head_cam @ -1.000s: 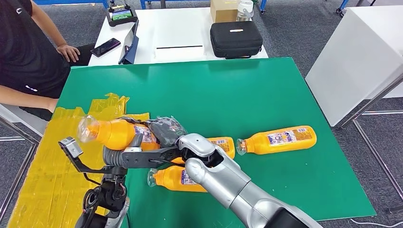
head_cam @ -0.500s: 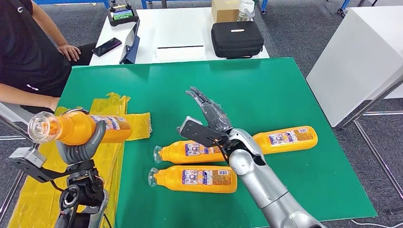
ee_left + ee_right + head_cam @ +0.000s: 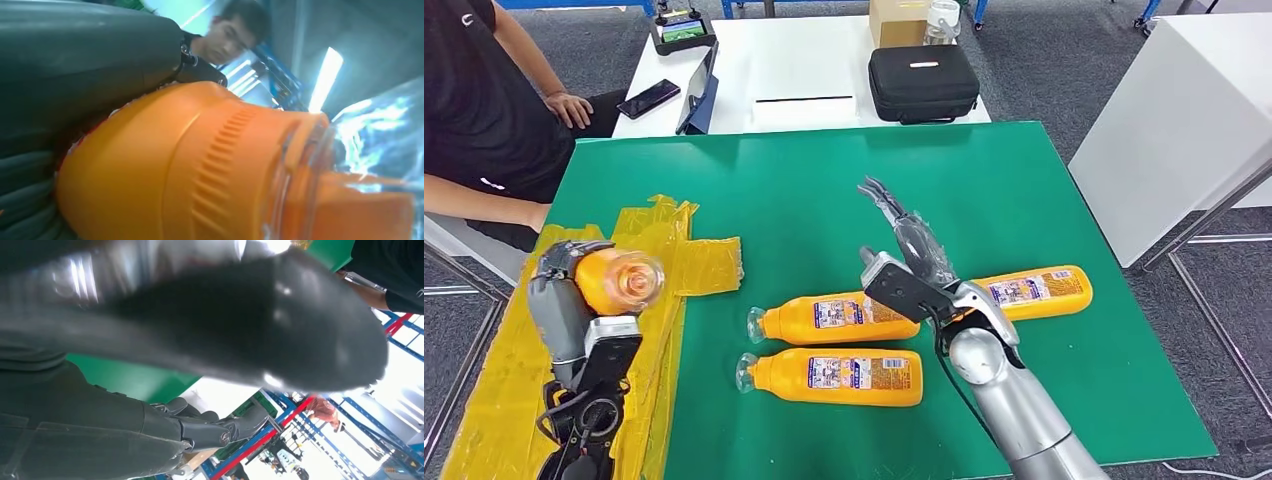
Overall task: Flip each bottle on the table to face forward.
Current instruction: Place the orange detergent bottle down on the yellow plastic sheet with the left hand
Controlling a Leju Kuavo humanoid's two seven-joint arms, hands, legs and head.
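Note:
My left hand (image 3: 559, 300) grips an orange bottle (image 3: 614, 280) over the yellow sheet at the table's left edge, its clear cap turned toward the camera. Close up in the left wrist view, the same bottle (image 3: 200, 170) lies against my fingers (image 3: 85, 65). Three more orange bottles lie on the green table (image 3: 824, 180): one (image 3: 834, 316) in the middle, one (image 3: 834, 376) nearer me, one (image 3: 1044, 290) to the right. My right hand (image 3: 909, 245) hovers open above the middle and right bottles, fingers stretched away from me, holding nothing; the right wrist view shows its dark fingers (image 3: 210, 430).
A crumpled yellow sheet (image 3: 684, 260) covers the table's left edge. A person in black (image 3: 484, 110) sits at the far left. Behind the green table stands a white table (image 3: 804, 60) with a black case (image 3: 921, 80), a phone (image 3: 646, 98) and a box. A white cabinet (image 3: 1174, 110) stands at the right.
My left hand has turned the held bottle so its cap now points at the camera. My right hand has let go, moved right and now hovers open over the bottles.

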